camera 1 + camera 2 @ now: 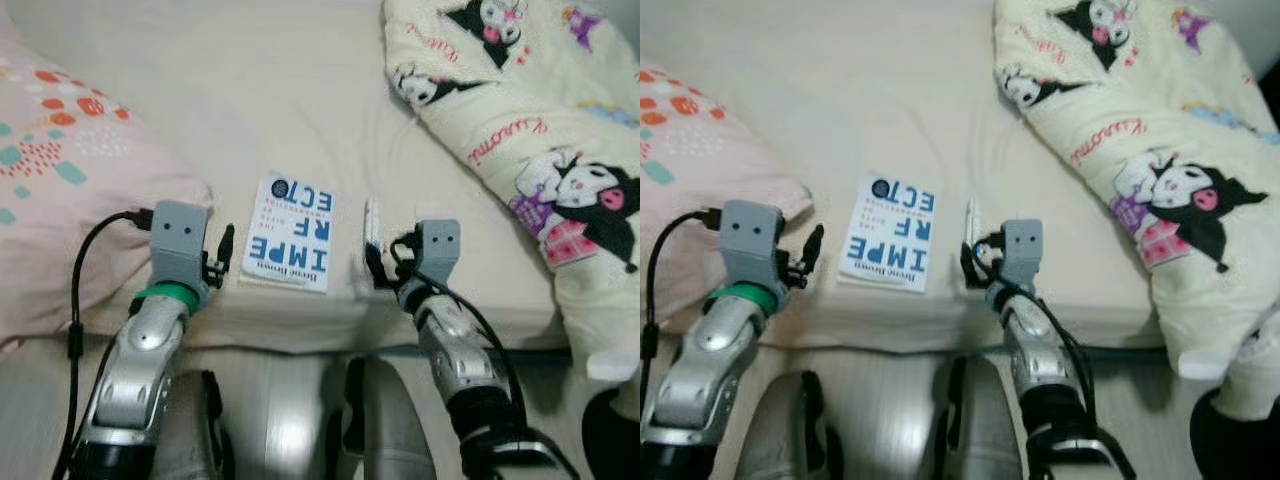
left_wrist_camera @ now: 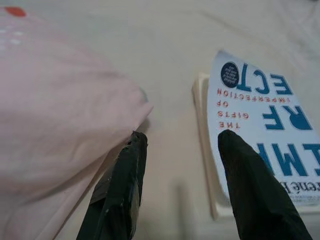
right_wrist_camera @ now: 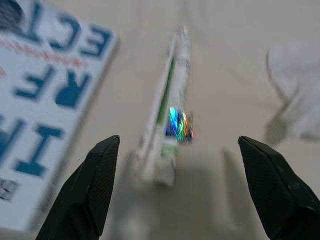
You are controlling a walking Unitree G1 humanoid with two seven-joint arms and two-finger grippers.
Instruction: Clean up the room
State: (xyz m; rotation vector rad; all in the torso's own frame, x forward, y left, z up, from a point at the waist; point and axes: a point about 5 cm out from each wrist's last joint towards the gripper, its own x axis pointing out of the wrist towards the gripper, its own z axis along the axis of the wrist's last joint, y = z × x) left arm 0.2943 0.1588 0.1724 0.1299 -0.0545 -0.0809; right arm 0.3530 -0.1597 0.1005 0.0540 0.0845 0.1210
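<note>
A white and blue book (image 1: 291, 231) lies flat on the cream bed (image 1: 250, 90) near its front edge. My left gripper (image 1: 222, 258) hovers open between the pink pillow (image 1: 70, 200) and the book's left edge (image 2: 210, 150). Just right of the book lies a narrow white tube or box (image 1: 371, 224) with a shiny sticker (image 3: 179, 124). The right gripper (image 1: 382, 268) is open at the near end of that tube, its fingers (image 3: 85, 190) spread wide to either side of it without touching.
A cream fleece blanket (image 1: 520, 110) with cartoon characters is heaped over the bed's right side and hangs past the front edge. The pink pillow fills the left. My own legs (image 1: 290, 420) stand below the bed edge.
</note>
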